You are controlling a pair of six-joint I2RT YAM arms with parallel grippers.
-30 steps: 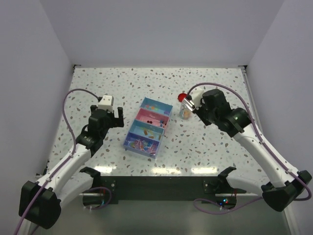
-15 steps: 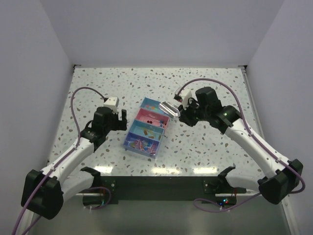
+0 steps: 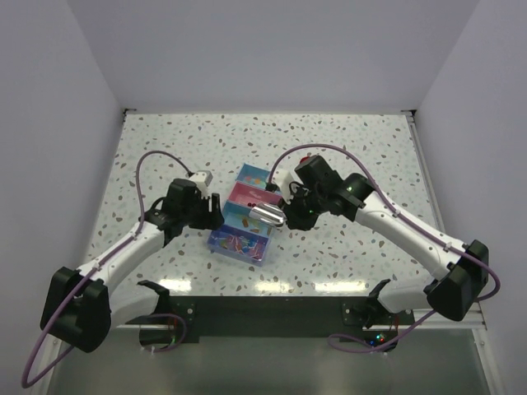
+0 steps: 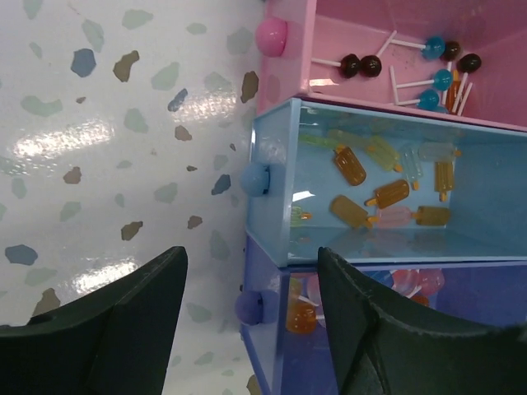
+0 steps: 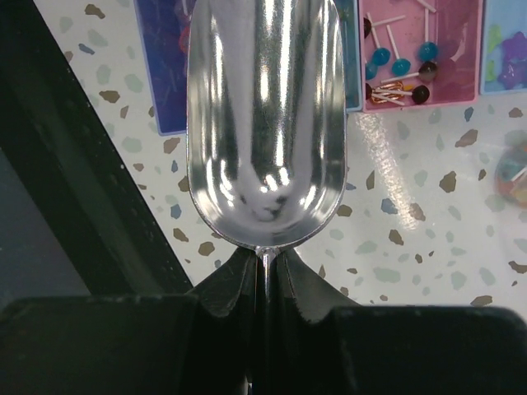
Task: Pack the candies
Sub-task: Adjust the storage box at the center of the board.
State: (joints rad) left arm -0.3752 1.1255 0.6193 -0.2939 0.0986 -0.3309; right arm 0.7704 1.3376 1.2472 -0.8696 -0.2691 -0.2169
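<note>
The four-compartment tray (image 3: 221,239) lies mid-table with candies in it. The left wrist view shows orange and yellow candies (image 4: 387,193) in the light-blue compartment, lollipops (image 4: 436,74) in the pink one and more candies in the purple one (image 4: 300,317). My left gripper (image 3: 216,218) is open, with its jaws astride the purple compartment's left wall (image 4: 251,263), and holds nothing. My right gripper (image 3: 288,216) is shut on the handle of a shiny metal scoop (image 3: 265,216). The scoop (image 5: 265,115) looks empty and hovers over the tray's near half.
A red lid (image 3: 308,159) peeks out behind my right arm. A jar of candies (image 5: 515,177) shows at the right edge of the right wrist view. The table's black front edge (image 5: 74,206) lies just beyond the tray's purple end.
My right gripper has swung the scoop left and nearer, from beside the jar to above the tray. My left gripper has moved right up to the tray's left side.
</note>
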